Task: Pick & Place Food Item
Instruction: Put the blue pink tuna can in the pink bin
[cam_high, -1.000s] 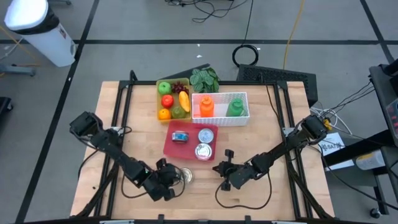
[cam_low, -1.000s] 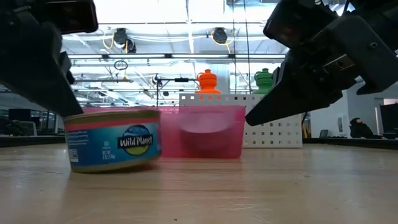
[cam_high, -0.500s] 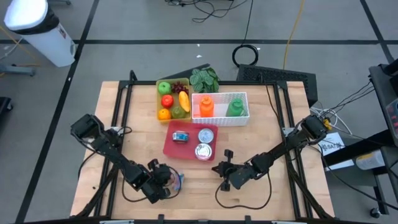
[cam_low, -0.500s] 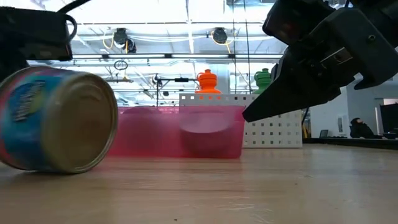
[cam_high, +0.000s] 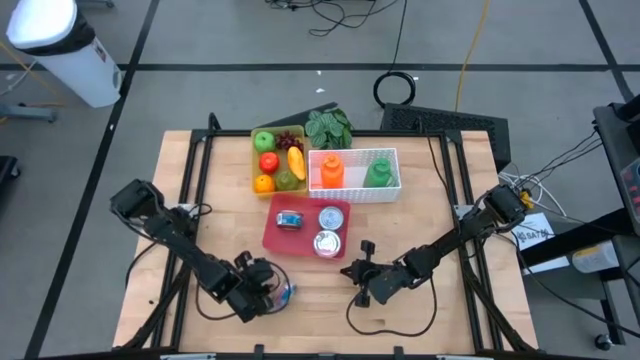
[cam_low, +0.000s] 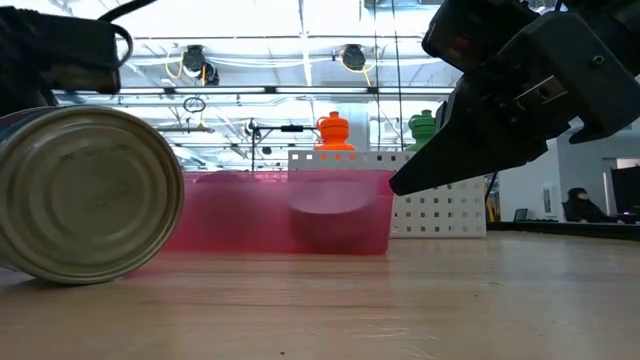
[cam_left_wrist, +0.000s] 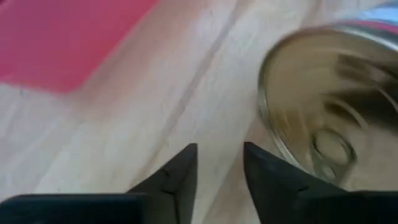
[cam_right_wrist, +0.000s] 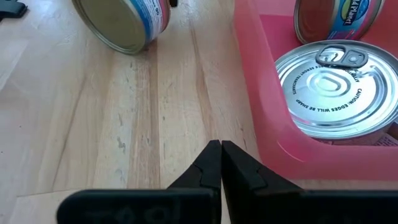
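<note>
Your blue-labelled round metal tuna can (cam_high: 281, 293) lies tipped on its side on the wooden table (cam_high: 440, 200), at seven o'clock from the pink plastic tray (cam_high: 275, 232). The left gripper (cam_high: 262, 290), fingers narrowly apart, holds nothing; the right gripper (cam_right_wrist: 220, 163) waits pinched closed. A nudge could roll the can away.

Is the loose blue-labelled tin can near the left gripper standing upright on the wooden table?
No. In the low view the blue-labelled tin can lies tipped on its side on the wooden table, its round metal end facing the camera.
</note>
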